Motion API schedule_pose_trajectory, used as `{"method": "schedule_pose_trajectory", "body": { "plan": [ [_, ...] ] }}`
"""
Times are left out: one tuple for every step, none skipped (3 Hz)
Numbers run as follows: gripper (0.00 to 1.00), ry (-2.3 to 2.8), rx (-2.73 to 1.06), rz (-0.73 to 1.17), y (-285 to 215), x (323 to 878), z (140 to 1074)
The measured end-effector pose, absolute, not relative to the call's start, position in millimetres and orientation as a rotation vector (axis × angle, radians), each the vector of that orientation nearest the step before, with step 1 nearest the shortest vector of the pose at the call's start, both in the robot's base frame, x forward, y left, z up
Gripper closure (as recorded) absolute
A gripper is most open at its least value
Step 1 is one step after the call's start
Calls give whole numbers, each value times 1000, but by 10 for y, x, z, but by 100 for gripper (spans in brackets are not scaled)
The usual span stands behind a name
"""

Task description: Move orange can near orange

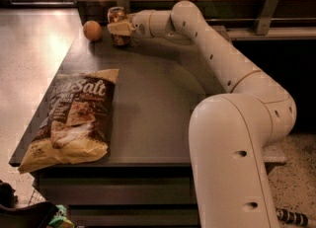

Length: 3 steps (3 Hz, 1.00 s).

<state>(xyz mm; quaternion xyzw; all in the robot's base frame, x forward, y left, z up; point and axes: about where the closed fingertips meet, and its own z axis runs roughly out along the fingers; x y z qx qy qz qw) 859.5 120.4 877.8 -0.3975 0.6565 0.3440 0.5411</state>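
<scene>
At the upper left of the frame we see the gripper [117,27] with its fingers opening at the orange can [116,14], upright near the far edge of the dark table [158,103]; the orange [92,30] sits just left of it; a chip bag [74,118] lies well apart at lower left.

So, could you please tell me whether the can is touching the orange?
Apart. The camera view shows dark table between the orange and the can, which the hand is releasing at the far edge.
</scene>
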Motion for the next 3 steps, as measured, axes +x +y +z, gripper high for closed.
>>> {"method": "schedule_pose_trajectory", "body": {
  "plan": [
    [31, 1560, -948, 823, 1250, 8588, 8763],
    [1, 1559, -952, 828, 1290, 8581, 8750],
    [0, 1559, -953, 830, 1303, 8579, 8745]
  ]
}}
